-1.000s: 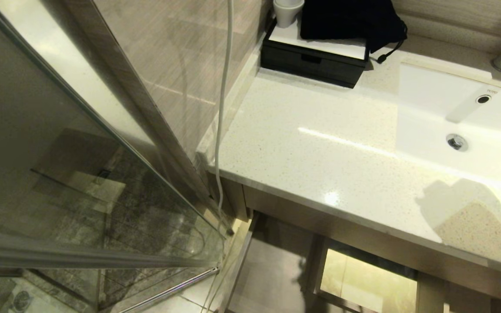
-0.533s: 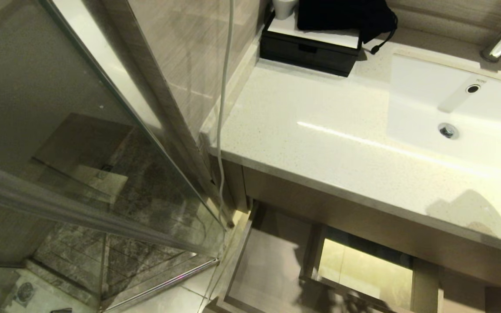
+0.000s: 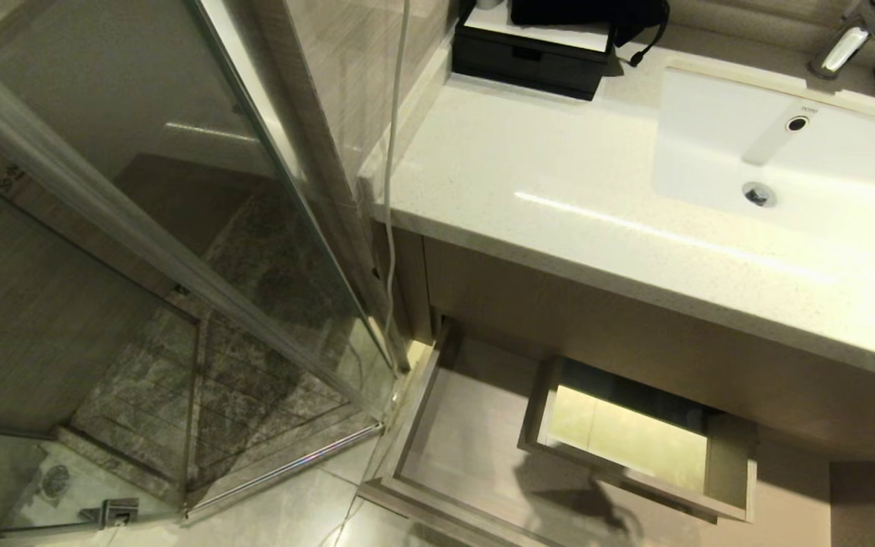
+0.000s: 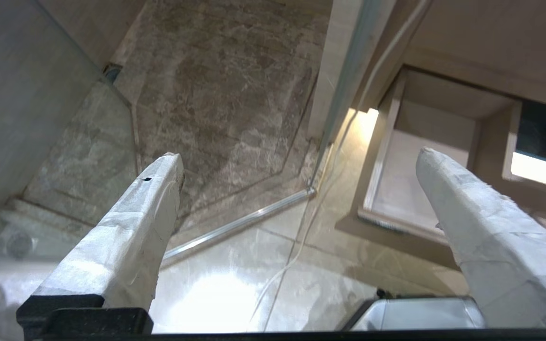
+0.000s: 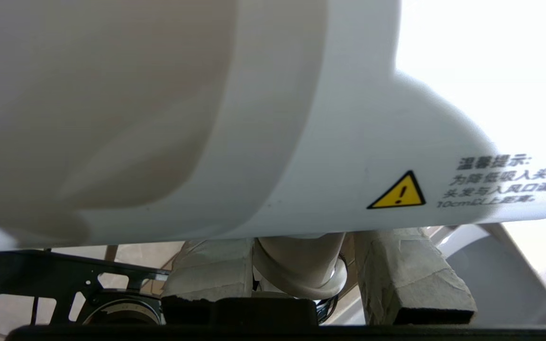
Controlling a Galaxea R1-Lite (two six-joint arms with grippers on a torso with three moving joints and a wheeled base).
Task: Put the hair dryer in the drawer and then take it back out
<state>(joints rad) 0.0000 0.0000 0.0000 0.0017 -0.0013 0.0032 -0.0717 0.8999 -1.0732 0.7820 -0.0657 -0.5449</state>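
The white hair dryer (image 5: 263,118) fills the right wrist view, its round barrel bearing a yellow warning triangle. My right gripper (image 5: 301,267) is shut on its handle, with a taped finger on each side. Neither shows in the head view. The wood-grain drawer (image 3: 409,425) stands pulled out under the counter, its pale floor bare, with a boxed rectangular cut-out (image 3: 627,441) towards the right and a dark shadow on the floor near the front. My left gripper (image 4: 299,154) hangs open and empty above the floor tiles, to the left of the drawer (image 4: 372,189).
A speckled countertop (image 3: 559,175) with a white sink (image 3: 787,167) and faucet (image 3: 844,42) lies above the drawer. A black box (image 3: 529,49) stands at the back. A glass shower door (image 3: 141,251) closes off the left, and a white cord (image 3: 390,190) hangs down beside the counter.
The head view has tipped downward, so the counter has slid up the picture and more of the open drawer shows. The dryer's grille has left the right edge.
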